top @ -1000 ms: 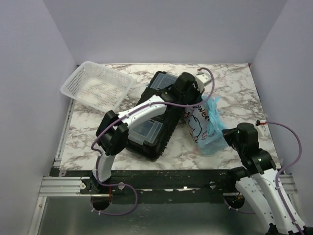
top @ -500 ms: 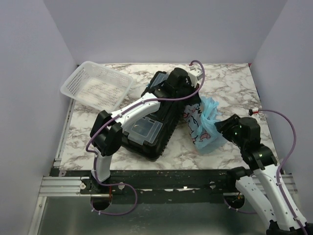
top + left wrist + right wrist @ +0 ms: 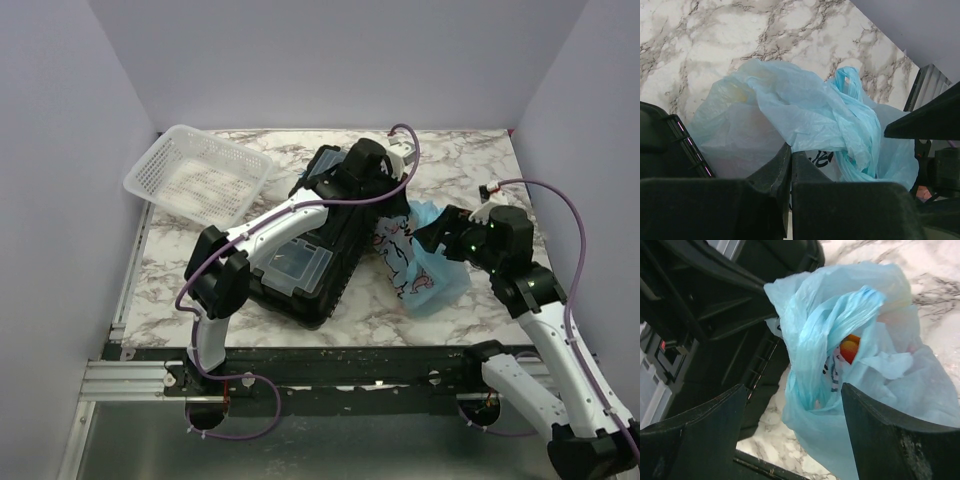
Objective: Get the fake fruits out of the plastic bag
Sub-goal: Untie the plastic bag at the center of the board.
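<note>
Left hand [image 3: 791,161] pinches plastic bag [image 3: 805,107]; right hand [image 3: 793,387] spread open.

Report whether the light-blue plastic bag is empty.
Not empty: an orange-red fruit shows through a gap in the light-blue plastic bag, right wrist view.

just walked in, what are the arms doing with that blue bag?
Left gripper reaches over the black toolbox and is shut on a fold of the plastic bag. Right gripper is open, with one finger on each side of the bag's twisted top. An orange fruit shows through the opening. No fruit is out on the table yet.
</note>
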Motion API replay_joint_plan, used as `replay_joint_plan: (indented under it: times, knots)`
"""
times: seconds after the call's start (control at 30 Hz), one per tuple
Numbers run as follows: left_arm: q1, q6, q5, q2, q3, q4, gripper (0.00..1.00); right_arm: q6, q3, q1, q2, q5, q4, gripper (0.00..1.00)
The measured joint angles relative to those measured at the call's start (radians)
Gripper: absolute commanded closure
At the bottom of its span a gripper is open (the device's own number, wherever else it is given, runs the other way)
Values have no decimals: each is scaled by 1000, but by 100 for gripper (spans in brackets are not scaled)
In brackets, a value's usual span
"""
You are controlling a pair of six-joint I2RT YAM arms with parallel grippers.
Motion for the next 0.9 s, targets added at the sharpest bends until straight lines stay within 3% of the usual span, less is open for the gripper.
replay_joint_plan:
  times: [0.07, 0.2, 0.27, 0.73, 0.9]
  knots:
    - [-1, -6, 0, 0, 18, -19, 100, -24, 0, 1, 27, -42, 8, 21]
    - [-1, -19, 0, 0, 55, -50, 100, -48, 0, 1, 80, -100, 23, 36]
    - [-1, -24, -1, 0, 66, -63, 100, -50, 0, 1, 115, -136, 26, 38]
    - [21, -34, -23, 182, 394, -205, 100, 60, -188, 1, 57, -424, 21, 33]
    - [51, -30, -23, 202, 422, -247, 100, 58, -231, 0, 21, -520, -23, 31]
